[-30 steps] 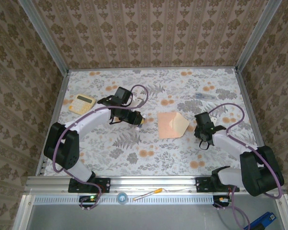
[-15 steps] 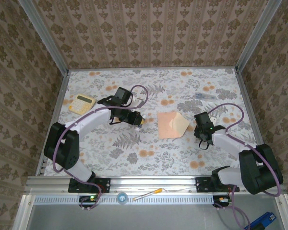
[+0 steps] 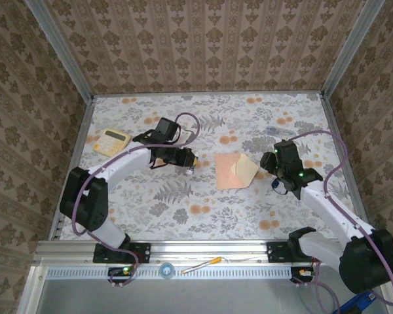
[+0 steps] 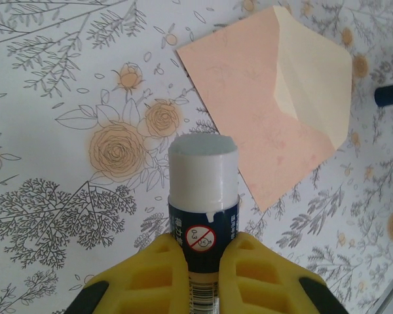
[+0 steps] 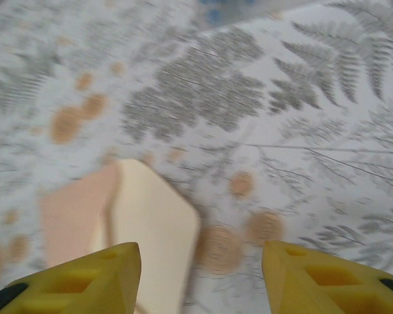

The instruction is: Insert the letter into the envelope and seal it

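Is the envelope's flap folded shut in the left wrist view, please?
No, the envelope lies with its pointed flap open, paler inner face showing.

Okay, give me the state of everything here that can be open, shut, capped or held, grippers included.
envelope: unsealed, flap open, lying flat.
glue stick: uncapped, gripped by the left gripper.
left gripper: shut on the glue stick.
right gripper: open, holding nothing, near the flap's tip.
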Action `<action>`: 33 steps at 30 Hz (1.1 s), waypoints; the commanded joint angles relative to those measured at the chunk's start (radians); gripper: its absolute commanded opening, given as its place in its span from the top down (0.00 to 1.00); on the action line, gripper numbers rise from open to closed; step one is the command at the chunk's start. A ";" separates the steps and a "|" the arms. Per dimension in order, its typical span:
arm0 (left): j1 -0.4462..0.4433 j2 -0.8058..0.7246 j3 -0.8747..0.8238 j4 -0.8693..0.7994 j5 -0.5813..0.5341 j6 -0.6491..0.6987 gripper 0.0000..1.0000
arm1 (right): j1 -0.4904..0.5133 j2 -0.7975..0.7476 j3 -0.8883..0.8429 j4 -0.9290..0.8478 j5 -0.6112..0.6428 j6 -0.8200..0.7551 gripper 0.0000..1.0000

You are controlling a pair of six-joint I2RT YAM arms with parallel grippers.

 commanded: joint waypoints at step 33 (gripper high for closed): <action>-0.018 -0.321 -0.185 0.447 -0.061 -0.526 0.92 | 0.328 0.478 0.354 0.402 -0.690 0.130 0.34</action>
